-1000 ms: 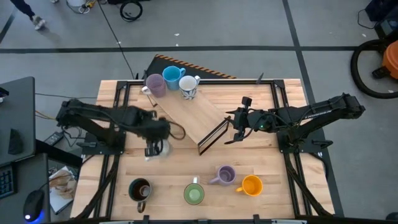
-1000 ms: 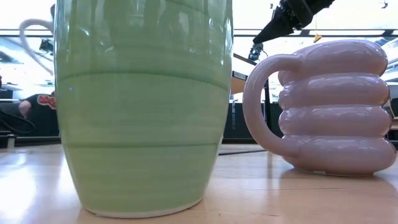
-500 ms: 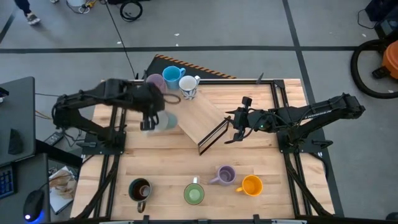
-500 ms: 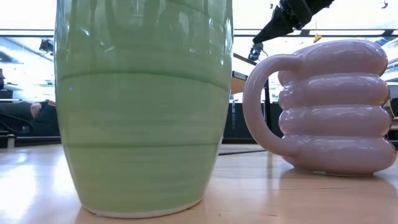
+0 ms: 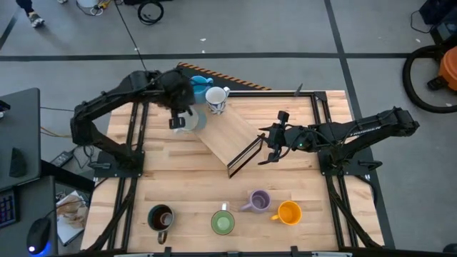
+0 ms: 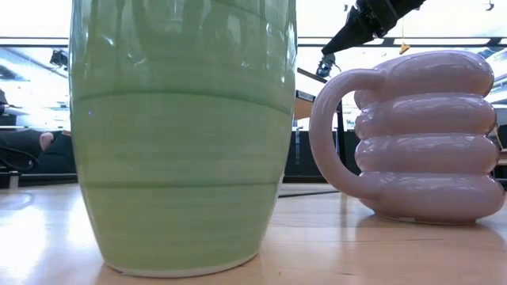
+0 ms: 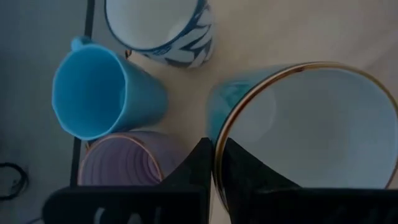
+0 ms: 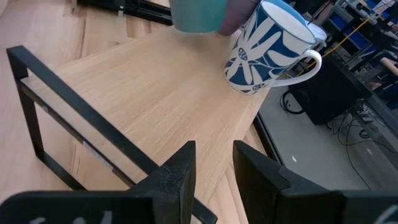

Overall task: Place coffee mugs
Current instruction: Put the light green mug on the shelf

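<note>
Read the table in the high view as a clock, with its far edge at 12.

The left gripper (image 5: pixel 177 120) is at about 11. It is pinched shut on the gold-rim mug (image 7: pixel 311 124), with 1 finger inside the wall and 1 outside. Gripping by the rim holds the mug upright and leaves its base free, which suits lowering it straight down. The mug hangs over the 11 o'clock end of the board (image 5: pixel 225 132). Its base is clear of the wood.

3 mugs stand in a tight cluster just beside it:
- The blue mug (image 7: pixel 99 93) is at 12 of the cluster.
- The patterned mug (image 5: pixel 216 101) is at 2.
- The far lilac mug (image 7: pixel 124 163) sits under the arm.

The task seems to be to gather the mugs here, and the only open spot is on the side toward the table's centre.

The right gripper (image 5: pixel 269 148) waits at about 3 of the board, close to its black frame (image 8: pixel 74 106). Its fingers stand slightly apart and nothing shows between them. It may be there to steady the board, but it touches nothing I can see.

4 mugs wait along the 6 o'clock edge of the table (image 5: pixel 178 185): the brown mug (image 5: pixel 161 216), green mug (image 5: pixel 223 223), ribbed lilac mug (image 5: pixel 258 200) and orange mug (image 5: pixel 288 213).

The gold-rim, blue and patterned mugs are empty. The brown mug is too dark inside to judge.
</note>
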